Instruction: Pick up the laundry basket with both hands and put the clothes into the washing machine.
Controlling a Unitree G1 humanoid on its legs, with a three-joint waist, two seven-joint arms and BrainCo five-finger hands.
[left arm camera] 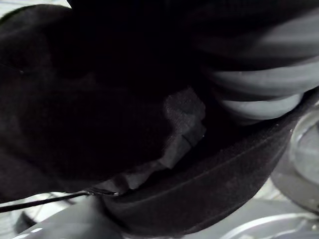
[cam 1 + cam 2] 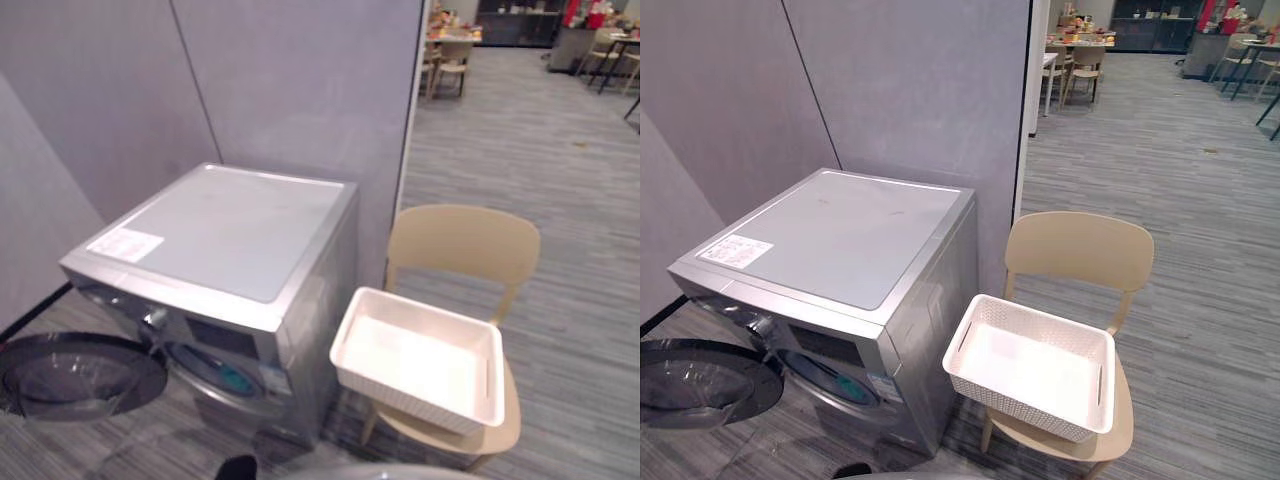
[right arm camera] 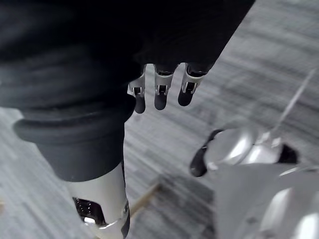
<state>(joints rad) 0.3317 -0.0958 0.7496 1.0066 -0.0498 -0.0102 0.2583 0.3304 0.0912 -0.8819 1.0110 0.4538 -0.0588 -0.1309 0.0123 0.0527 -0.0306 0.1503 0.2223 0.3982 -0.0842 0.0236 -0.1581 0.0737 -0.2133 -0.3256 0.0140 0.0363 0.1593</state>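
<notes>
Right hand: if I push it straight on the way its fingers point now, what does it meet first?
Probably the grey floor. In the right wrist view the right hand hangs with relaxed fingers aimed down at bare floor, with nothing in between as far as the picture shows. Depth is hard to judge.

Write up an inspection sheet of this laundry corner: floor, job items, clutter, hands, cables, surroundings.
Surface: grey striped floor.
Job's things: washing machine stands against the partition wall. Its round door is open, and something teal shows in the opening. The white basket sits on the beige chair beside the machine, with no clothes seen in it.
Clutter: nothing seen.
Hands: right hand hangs above the floor, fingers straight, holding nothing. The left hand shows as a dark cover; its state is unclear.
Cables: nothing seen.
Surroundings: tables and chairs far behind.
</notes>
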